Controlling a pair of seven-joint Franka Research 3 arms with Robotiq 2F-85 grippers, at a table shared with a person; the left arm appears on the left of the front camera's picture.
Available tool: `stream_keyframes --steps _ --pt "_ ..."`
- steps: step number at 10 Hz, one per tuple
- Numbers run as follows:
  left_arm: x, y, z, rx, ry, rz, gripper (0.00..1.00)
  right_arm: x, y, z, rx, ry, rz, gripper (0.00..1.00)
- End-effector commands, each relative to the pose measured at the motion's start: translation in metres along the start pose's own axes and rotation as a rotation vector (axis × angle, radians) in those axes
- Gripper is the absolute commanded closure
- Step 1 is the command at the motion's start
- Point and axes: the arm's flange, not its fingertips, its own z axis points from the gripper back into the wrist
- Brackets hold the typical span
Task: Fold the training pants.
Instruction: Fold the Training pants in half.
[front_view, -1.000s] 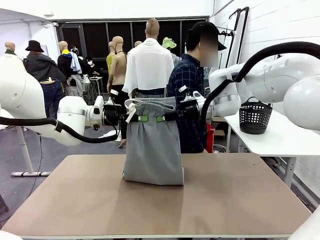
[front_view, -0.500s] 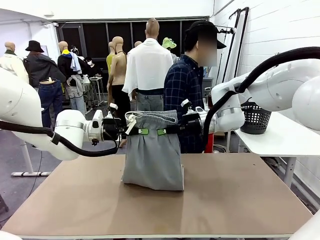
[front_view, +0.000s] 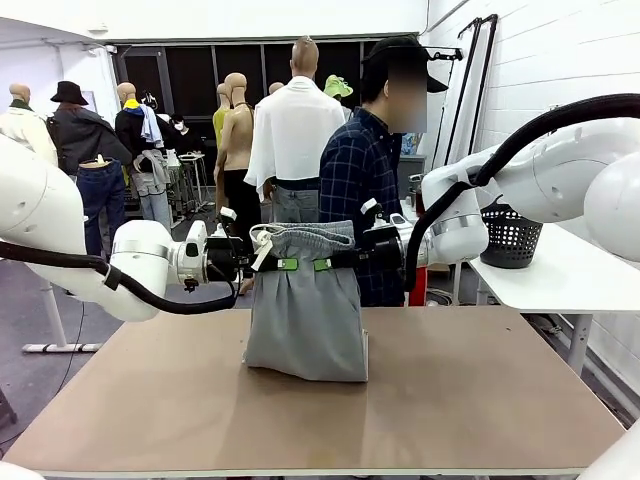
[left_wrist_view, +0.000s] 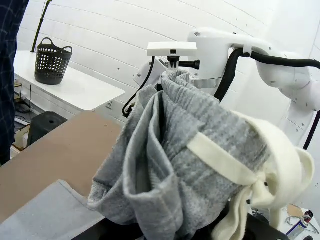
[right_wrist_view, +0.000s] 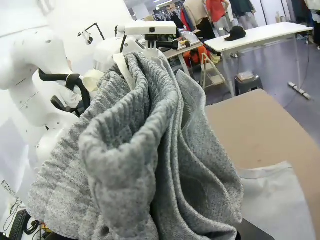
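The light grey training pants (front_view: 305, 310) hang doubled over above the table (front_view: 480, 400), their lower fold resting on the brown top. My left gripper (front_view: 272, 264) is shut on the left end of the ribbed waistband, beside the white drawstring (front_view: 262, 238). My right gripper (front_view: 335, 264) is shut on the waistband's right end. In the left wrist view the bunched waistband (left_wrist_view: 200, 150) and knotted drawstring (left_wrist_view: 260, 185) crowd the lens. The right wrist view shows the gathered grey waistband (right_wrist_view: 135, 150) up close, hiding the fingers.
A person in a dark plaid shirt (front_view: 362, 190) stands just behind the pants at the table's far edge. A white side table (front_view: 555, 275) with a black basket (front_view: 510, 235) stands at the right. Bare brown tabletop lies on both sides of the pants.
Both grippers have come down a little with the waistband, so more cloth rests on the table. The person has shifted slightly to the left.
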Motion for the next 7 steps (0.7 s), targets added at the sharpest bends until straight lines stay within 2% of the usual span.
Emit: stream_keyframes --steps 1,3,7 --pt "-0.003 0.008 0.003 0.02 0.013 0.107 1.0 -0.004 -0.01 -0.003 0.001 -0.008 -0.069 1.0" --pt "-0.023 0.025 0.02 0.04 -0.03 0.326 1.0 -0.029 -0.023 -0.004 -0.005 -0.03 -0.207 1.0" --pt "-0.051 0.093 0.023 0.063 -0.038 0.539 1.0 -0.07 -0.064 0.0 -0.052 -0.121 -0.387 1.0"
